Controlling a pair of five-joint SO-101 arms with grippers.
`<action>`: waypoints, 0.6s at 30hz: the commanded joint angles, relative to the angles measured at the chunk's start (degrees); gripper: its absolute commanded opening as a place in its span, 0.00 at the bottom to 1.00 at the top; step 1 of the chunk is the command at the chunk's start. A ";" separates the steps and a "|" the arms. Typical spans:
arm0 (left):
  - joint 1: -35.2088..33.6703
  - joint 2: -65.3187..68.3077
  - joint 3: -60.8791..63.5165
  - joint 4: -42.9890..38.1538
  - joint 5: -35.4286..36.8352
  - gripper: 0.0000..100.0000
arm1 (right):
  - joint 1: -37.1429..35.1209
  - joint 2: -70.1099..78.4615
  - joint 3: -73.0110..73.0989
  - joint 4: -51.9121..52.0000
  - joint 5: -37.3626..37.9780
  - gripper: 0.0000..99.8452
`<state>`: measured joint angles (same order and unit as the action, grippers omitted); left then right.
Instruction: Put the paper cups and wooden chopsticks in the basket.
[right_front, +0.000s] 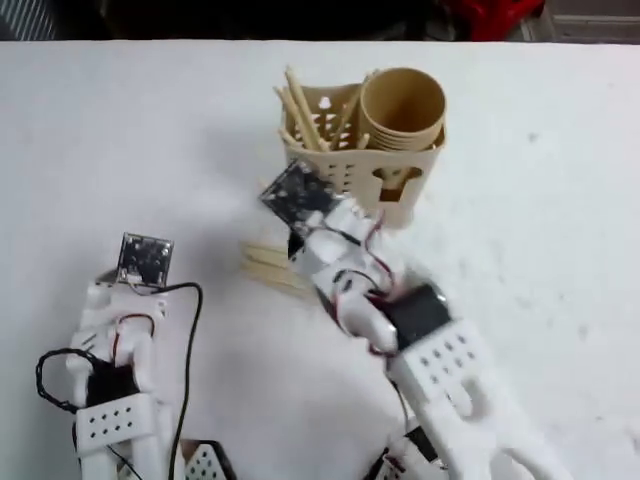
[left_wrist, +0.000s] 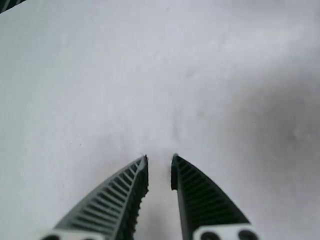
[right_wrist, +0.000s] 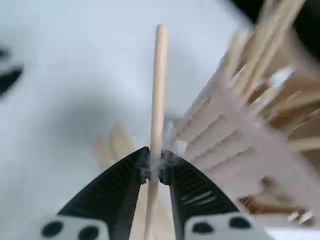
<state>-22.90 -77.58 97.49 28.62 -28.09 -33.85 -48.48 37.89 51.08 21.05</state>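
White tabletop (right_front: 560, 200) carries everything. Toward its near left corner, the left gripper (left_wrist: 159, 165) hangs slightly parted, holding nothing. Mid-table, the right gripper (right_wrist: 155, 165) is clamped on one pale wooden chopstick (right_wrist: 160, 75), by a loose bundle of wooden chopsticks (right_front: 265, 262) lying just beside the cream slotted plastic basket (right_front: 400, 195). Towards the far edge, that basket holds stacked tan paper cups (right_front: 402, 105) and leaning chopsticks (right_front: 300, 110).

White table (right_front: 560, 200) (red object (right_front: 495, 15) beyond its far edge)

One basket (right_front: 385, 190). One nested stack of paper cups (right_front: 402, 105), cup number indistinct. Wooden chopsticks: several upright chopsticks (right_front: 300, 115) in the basket, a small pile (right_front: 265, 262) on the worktop (right_front: 100, 130), neither countable; one single chopstick (right_wrist: 159, 85) clamped by the right end effector (right_wrist: 154, 167).
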 joint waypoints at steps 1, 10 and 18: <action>0.84 -0.75 -0.44 -1.14 0.35 0.09 | 0.75 -4.00 -12.13 -3.12 -0.88 0.02; 0.84 -0.75 -0.44 -1.14 0.35 0.09 | 0.84 13.32 -35.96 -14.99 -0.44 0.02; 0.84 -0.75 -0.44 -1.14 0.35 0.09 | 4.70 32.31 -52.40 -22.99 -0.62 0.02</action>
<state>-22.90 -77.58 97.49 28.62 -28.09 -30.77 -20.09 -7.47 30.42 20.53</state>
